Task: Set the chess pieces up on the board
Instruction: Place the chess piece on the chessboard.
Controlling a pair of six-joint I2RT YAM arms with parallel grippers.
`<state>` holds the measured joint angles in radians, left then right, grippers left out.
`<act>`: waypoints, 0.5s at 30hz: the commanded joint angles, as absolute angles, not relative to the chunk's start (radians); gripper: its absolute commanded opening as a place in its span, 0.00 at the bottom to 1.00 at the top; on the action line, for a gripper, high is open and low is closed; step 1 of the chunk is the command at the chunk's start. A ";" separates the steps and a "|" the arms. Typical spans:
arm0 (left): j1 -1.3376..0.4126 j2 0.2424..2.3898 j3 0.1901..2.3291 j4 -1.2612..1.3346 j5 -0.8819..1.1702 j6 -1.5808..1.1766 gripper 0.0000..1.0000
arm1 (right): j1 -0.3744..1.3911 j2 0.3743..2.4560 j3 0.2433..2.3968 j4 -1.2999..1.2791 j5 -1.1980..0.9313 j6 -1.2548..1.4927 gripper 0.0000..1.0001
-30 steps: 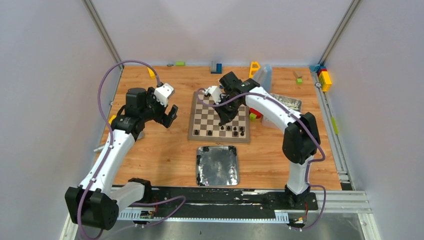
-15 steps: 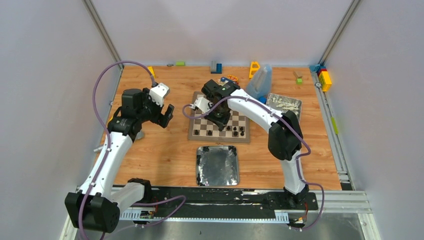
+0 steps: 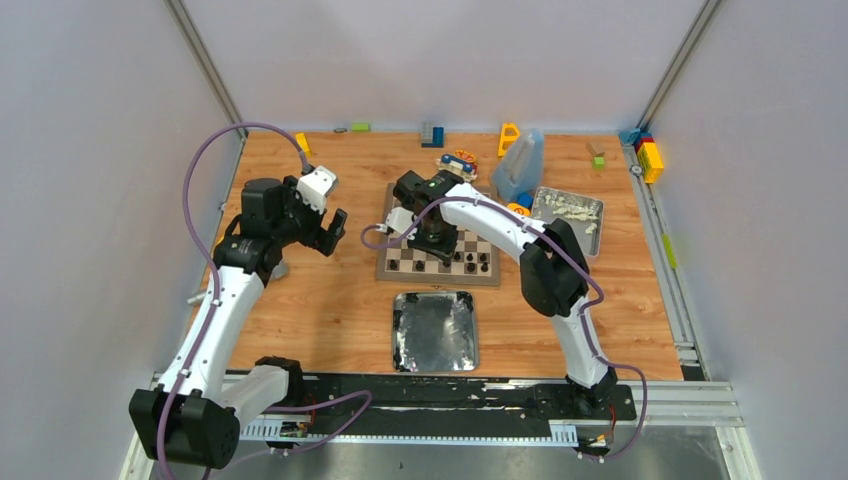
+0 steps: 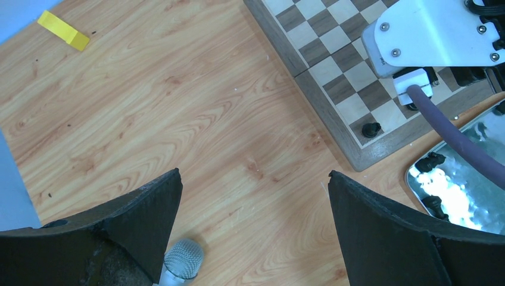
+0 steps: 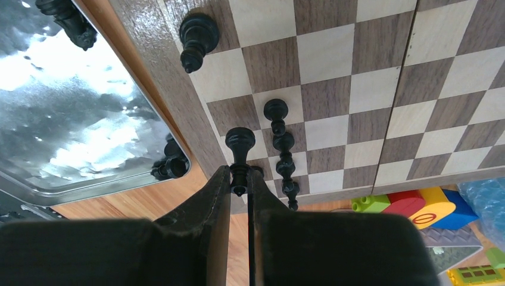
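Note:
The wooden board (image 3: pixel 482 244) lies mid-table with several black chess pieces (image 3: pixel 470 263) along its near row. My right gripper (image 3: pixel 436 240) hangs low over the middle of the board's near part. In the right wrist view it (image 5: pixel 239 173) is shut on a black chess piece (image 5: pixel 240 149), held over the board (image 5: pixel 333 59) beside a row of pieces (image 5: pixel 282 143). Another piece (image 5: pixel 198 33) stands near the board's edge. My left gripper (image 3: pixel 331 230) is open and empty over bare wood left of the board. In its wrist view (image 4: pixel 253 176) a corner piece (image 4: pixel 371 128) shows.
A silver tray (image 3: pixel 436 330) lies near the board, with loose pieces (image 5: pixel 170 165) along its rim. A second tray (image 3: pixel 572 208), a plastic jug (image 3: pixel 520 163) and toy blocks (image 3: pixel 648 155) sit at the back right. A silver mesh-tipped object (image 4: pixel 182 262) lies by my left fingers.
My right arm has lowered and turned the gripper over the same part of the board. My left gripper has shifted slightly left and stayed open.

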<state>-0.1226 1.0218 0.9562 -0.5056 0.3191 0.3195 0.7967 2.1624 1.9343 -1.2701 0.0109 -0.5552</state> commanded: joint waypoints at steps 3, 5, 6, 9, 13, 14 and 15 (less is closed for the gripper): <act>-0.115 0.997 0.947 -0.477 0.333 0.311 1.00 | 0.805 2.192 1.993 -1.292 0.055 -0.575 0.07; -0.114 0.997 0.947 -0.476 0.334 0.311 1.00 | 0.805 2.200 1.996 -1.291 0.054 -0.575 0.07; -0.114 0.997 0.947 -0.476 0.334 0.311 1.00 | 0.806 2.204 1.998 -1.292 0.054 -0.575 0.07; -0.114 0.994 0.946 -0.474 0.336 0.311 1.00 | 0.806 2.214 2.007 -1.292 0.053 -0.575 0.07; -0.113 0.990 0.945 -0.473 0.336 0.311 1.00 | 0.806 2.224 2.017 -1.293 0.050 -0.575 0.07; -0.113 0.989 0.945 -0.473 0.337 0.312 1.00 | 0.808 2.226 2.018 -1.293 0.051 -0.575 0.07; -0.113 0.987 0.945 -0.472 0.337 0.312 1.00 | 0.807 2.227 2.019 -1.294 0.049 -0.575 0.07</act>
